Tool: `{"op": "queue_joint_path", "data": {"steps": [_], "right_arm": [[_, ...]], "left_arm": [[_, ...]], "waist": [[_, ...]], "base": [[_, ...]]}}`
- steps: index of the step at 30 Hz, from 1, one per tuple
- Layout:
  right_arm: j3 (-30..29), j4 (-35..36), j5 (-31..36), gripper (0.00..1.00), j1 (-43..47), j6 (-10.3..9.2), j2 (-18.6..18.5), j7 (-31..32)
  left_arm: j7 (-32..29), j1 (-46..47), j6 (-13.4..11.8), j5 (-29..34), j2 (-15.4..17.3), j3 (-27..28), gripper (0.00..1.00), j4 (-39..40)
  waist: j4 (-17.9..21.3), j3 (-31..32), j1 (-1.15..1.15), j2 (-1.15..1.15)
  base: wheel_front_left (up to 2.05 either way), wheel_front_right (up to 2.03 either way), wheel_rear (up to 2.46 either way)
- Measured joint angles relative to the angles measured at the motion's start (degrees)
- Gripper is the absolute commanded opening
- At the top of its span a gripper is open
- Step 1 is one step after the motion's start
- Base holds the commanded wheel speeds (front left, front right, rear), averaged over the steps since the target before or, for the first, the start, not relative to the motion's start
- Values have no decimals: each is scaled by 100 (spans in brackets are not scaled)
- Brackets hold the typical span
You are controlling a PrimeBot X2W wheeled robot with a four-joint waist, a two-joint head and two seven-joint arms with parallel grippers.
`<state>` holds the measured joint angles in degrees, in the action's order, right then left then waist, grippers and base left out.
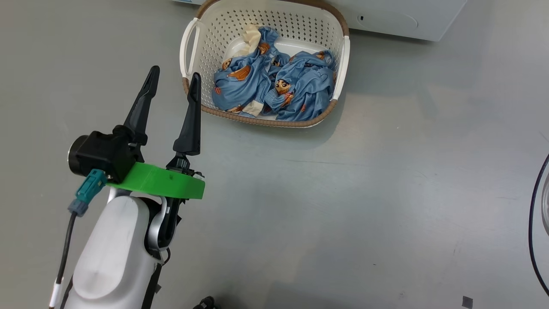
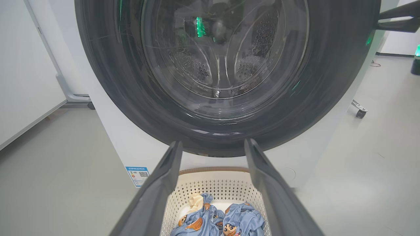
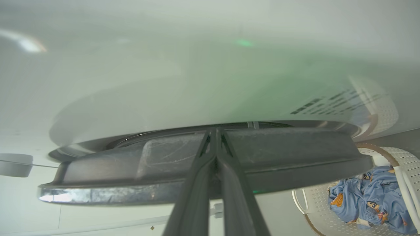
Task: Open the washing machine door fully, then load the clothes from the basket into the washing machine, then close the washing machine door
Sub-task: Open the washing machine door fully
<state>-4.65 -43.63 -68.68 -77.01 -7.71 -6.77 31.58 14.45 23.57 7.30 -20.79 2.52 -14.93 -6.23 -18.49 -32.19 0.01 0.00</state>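
Note:
The washing machine (image 2: 124, 141) is a white box. Its door (image 2: 105, 82), black-rimmed with clear glass, lies flat over the steel drum. My right gripper (image 3: 215, 131) is shut and empty. Its tips are at the door's (image 3: 295, 164) edge, by the seam with the white front, and it shows in the left wrist view as right gripper (image 2: 379, 22). The cream basket (image 1: 195, 43) stands on the floor before the machine and holds the light-blue clothes (image 1: 274, 86). My left gripper (image 1: 175, 72) is open and empty, just left of the basket, above the floor.
A blue label (image 2: 138, 175) sits at the machine's lower corner. A white panel on a metal foot (image 2: 26, 82) stands left of the machine, and a caster (image 2: 361, 113) is to its right. A thin black curve (image 1: 534, 214) runs along the head view's right edge. Grey floor surrounds the basket.

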Motion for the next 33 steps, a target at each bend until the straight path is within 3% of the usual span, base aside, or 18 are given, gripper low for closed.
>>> {"op": "queue_joint_path", "data": {"steps": [19, 33], "right_arm": [[-42, -291, 177, 0, -326, 0, 42, -62], [110, -311, 155, 0, -349, 0, -29, 548]], "left_arm": [[0, 6, 0, -107, -70, -15, 100, -3], [0, 115, 0, -107, -99, 35, 100, 16]], "waist": [[-112, -147, -1, 0], [-86, -77, 0, 0]], "base": [[0, 0, 0], [0, 0, 0]]}}
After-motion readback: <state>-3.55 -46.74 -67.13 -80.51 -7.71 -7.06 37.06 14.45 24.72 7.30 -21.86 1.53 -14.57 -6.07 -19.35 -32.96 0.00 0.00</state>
